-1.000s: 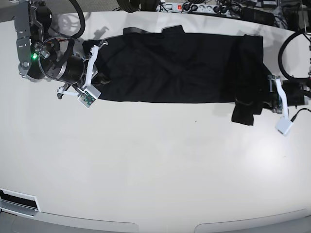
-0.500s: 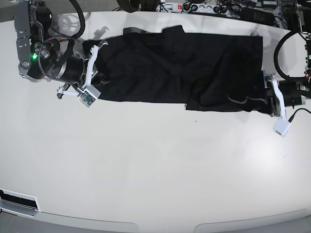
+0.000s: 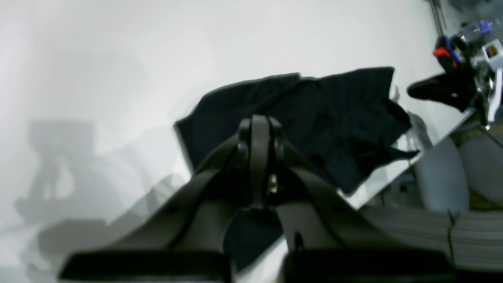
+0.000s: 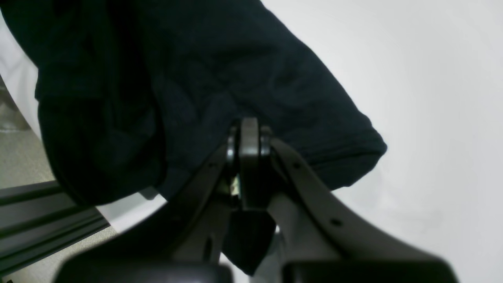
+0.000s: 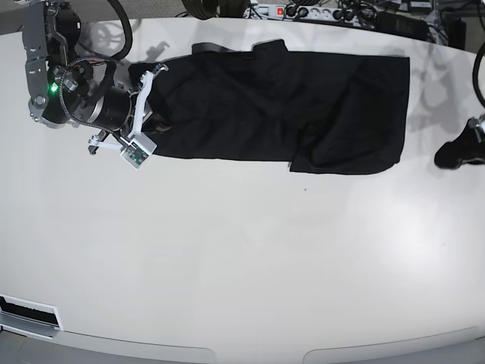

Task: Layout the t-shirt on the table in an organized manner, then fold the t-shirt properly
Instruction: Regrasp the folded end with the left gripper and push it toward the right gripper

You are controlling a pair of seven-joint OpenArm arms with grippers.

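Base view: the t-shirt (image 5: 280, 106) lies spread long at about 12 o'clock on the white table (image 5: 242, 265). The right gripper (image 5: 155, 121) is at 10 o'clock above its end.

Left wrist view: the left gripper (image 3: 259, 133) is closed and empty, above the table.

Right wrist view: its jaws are closed, empty, above the cloth. Cables (image 5: 318, 11) lie behind the glossy surface.

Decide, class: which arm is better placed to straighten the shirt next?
Probably the left: the right claw is shut, empty and idle above the t-shirt at one end. The left claw is shut, empty and off the fabric.
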